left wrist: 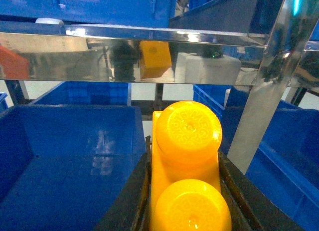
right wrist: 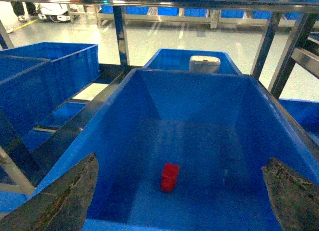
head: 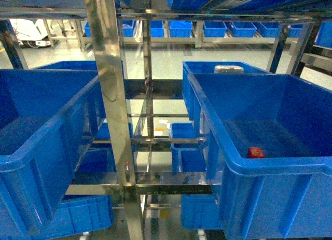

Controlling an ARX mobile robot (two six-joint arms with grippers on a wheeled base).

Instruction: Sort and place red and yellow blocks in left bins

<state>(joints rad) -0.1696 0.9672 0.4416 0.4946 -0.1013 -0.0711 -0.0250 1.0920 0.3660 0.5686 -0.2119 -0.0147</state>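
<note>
Left hand (left wrist: 187,206) grips yellow block (left wrist: 185,161); right hand (right wrist: 179,201) gapes above red block (right wrist: 170,176).

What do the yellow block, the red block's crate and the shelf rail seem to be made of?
Yellow block: glossy moulded plastic, probably; highlights sit on its round studs.
Blue crate holding the red block: plastic by its look, with a soft sheen and a thick rim.
Shelf rail: polished metal, likely steel; it mirrors the block.
</note>
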